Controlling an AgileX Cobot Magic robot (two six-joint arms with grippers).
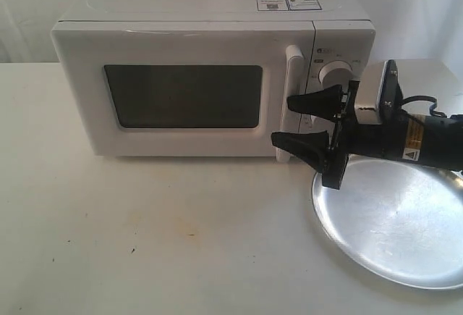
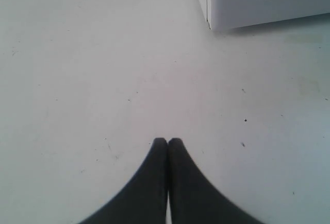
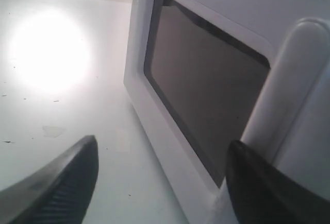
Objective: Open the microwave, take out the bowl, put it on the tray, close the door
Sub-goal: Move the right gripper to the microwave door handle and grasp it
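Starting at the near right corner of the bench (image 1: 145, 242), the tray (image 1: 391, 221) lies flat and bare. It is a round shallow dish of shiny metal with a low rim, and I judge that it waits there so that the bowl has only a short way to go. The left gripper (image 2: 167, 142) hangs over plain white bench top, its 2 black fingers pressed together on nothing. It is apart from the work, with only a lower corner of the microwave in its view.

Further in, above the far rim of the tray, the right gripper (image 1: 282, 121) is turned sideways, its 2 tapered fingers spread, 1 above the other, at the handle (image 1: 293, 76). This is a smooth vertical white bar. 1 finger is just beside it, but I cannot tell whether they touch. The pose suits a pull, so step 1, the opening, seems to be in hand.

Toward the far edge stands the microwave (image 1: 181, 32), a glossy white box. Its door (image 1: 87, 105) is shut and its window (image 1: 184, 96) is dark. The bowl is not visible; if it is inside, the window hides it.
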